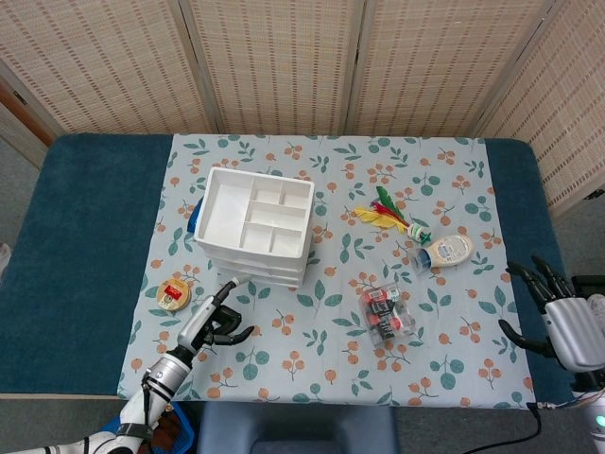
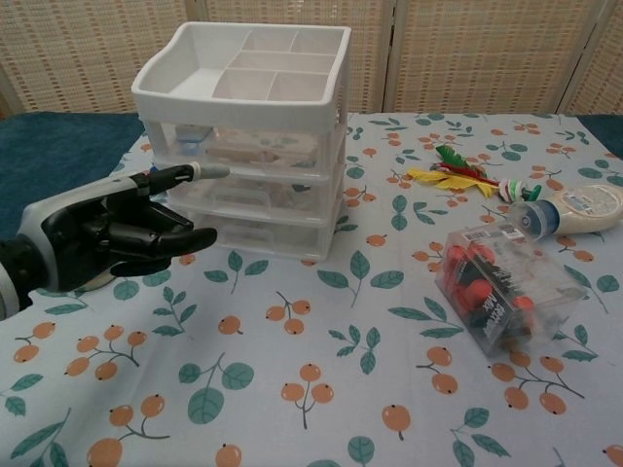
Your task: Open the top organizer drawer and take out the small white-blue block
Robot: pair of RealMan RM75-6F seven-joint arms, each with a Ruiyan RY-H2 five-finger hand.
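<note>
A white three-drawer organizer (image 1: 253, 225) (image 2: 247, 136) stands on the floral cloth, with a divided tray on top. Its top drawer (image 2: 243, 144) is closed; through the clear front I see a small white-blue block (image 2: 192, 138) at its left end. My left hand (image 1: 216, 318) (image 2: 115, 227) hovers in front of the organizer's lower left, empty, one finger stretched toward the drawers and the others partly curled. My right hand (image 1: 558, 317) rests open at the table's right edge, seen only in the head view.
A round tape tin (image 1: 174, 293) lies left of the left hand. A clear box of red items (image 1: 388, 311) (image 2: 497, 285), a squeeze bottle (image 1: 444, 251) (image 2: 578, 209) and coloured feathers (image 1: 385, 213) (image 2: 452, 168) lie to the right. A blue object (image 1: 194, 216) sits behind the organizer's left side.
</note>
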